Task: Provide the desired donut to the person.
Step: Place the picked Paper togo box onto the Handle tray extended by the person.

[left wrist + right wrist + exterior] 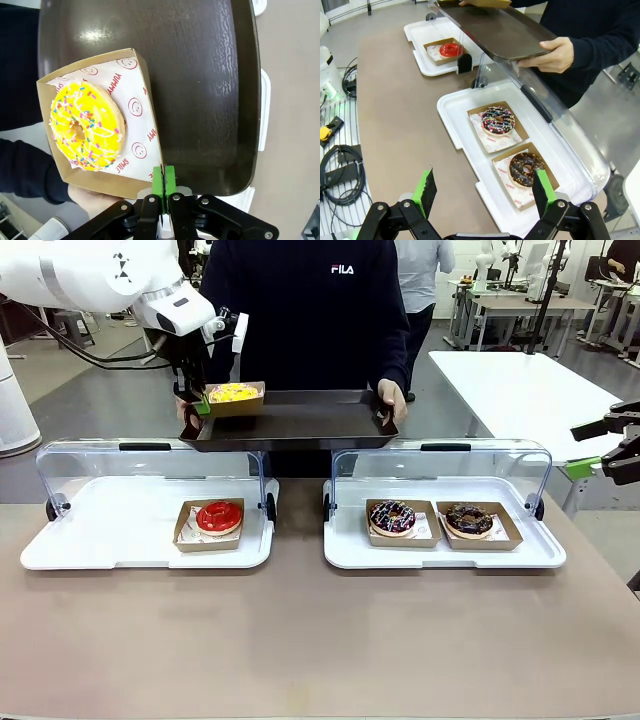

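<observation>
L claw (200, 405) pinched narrow on the rim of a card box (240, 404) w/ the yellow donut (233, 392) inside, white icing lines + sprinkles on top. In the L wrist view the green pads (158, 175) clamp the box wall (148, 115) at one corner; the donut (86, 125) sits on printed paper. Box is at the L end of a dark tray (300, 422) that the person (320, 320) holds past the bench's far edge, one hand (392, 398) on the tray's other end. Box partly overhangs the tray rim; can't tell if its base rests on the tray.

R claw (575, 450) is spread wide, holding nothing, off the bench's R edge.

On the bench (300, 640): white tray near far-L corner (90, 545) w/ a red donut (218, 517); white tray toward far-R (345, 545) w/ two choc donuts (392, 517) side by side, lids up.
</observation>
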`<action>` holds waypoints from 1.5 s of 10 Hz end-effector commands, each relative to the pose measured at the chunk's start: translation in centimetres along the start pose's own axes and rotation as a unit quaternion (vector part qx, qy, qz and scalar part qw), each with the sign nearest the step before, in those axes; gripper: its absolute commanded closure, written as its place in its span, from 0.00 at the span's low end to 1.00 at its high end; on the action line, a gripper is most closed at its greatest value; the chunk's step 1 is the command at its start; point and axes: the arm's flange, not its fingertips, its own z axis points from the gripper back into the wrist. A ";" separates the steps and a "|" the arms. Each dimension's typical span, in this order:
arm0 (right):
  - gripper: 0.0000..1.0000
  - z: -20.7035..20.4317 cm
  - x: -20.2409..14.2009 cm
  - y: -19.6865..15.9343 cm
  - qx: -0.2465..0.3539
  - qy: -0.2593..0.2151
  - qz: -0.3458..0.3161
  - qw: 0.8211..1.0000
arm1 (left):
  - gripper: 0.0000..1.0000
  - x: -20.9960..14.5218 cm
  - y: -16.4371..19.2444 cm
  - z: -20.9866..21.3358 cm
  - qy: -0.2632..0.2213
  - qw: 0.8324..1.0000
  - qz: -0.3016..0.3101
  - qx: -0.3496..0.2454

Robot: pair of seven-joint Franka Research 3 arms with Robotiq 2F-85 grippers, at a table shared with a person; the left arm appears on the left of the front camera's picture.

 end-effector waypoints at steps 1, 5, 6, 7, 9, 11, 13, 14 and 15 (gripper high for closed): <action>0.00 -0.2 0.0 -0.2 0.004 -0.016 0.005 1.000 | 0.99 0.0 -0.3 -0.7 0.009 1.000 -0.026 -0.006; 0.00 -0.2 0.0 -0.2 0.004 -0.016 0.005 1.000 | 0.99 0.9 -0.9 -2.4 0.016 0.997 -0.075 -0.023; 0.00 -0.2 0.0 -0.2 0.004 -0.016 0.005 1.000 | 0.84 1.1 -0.9 -2.5 0.013 0.997 -0.076 -0.025; 0.00 -0.2 0.0 -0.2 0.004 -0.016 0.005 1.000 | 0.42 1.2 -1.0 -2.4 0.009 0.996 -0.079 -0.030; 0.00 -0.2 0.0 -0.2 0.004 -0.016 0.005 1.000 | 0.00 1.5 -1.3 -1.2 -0.003 0.996 -0.080 -0.037; 0.00 -0.2 0.0 -0.2 0.004 -0.016 0.005 1.000 | 0.00 1.5 -1.4 0.1 -0.009 0.996 -0.078 -0.033; 0.00 -0.2 0.0 -0.2 0.004 -0.016 0.005 1.000 | 0.03 1.6 -1.2 0.6 -0.008 0.996 -0.073 -0.042; 0.00 -0.2 0.0 -0.2 0.004 -0.016 0.005 1.000 | 0.00 1.8 -1.3 0.6 -0.005 0.996 -0.078 -0.043; 0.00 -0.2 0.0 -0.2 0.004 -0.016 0.005 1.000 | 0.00 1.9 -1.3 0.7 -0.004 0.996 -0.077 -0.047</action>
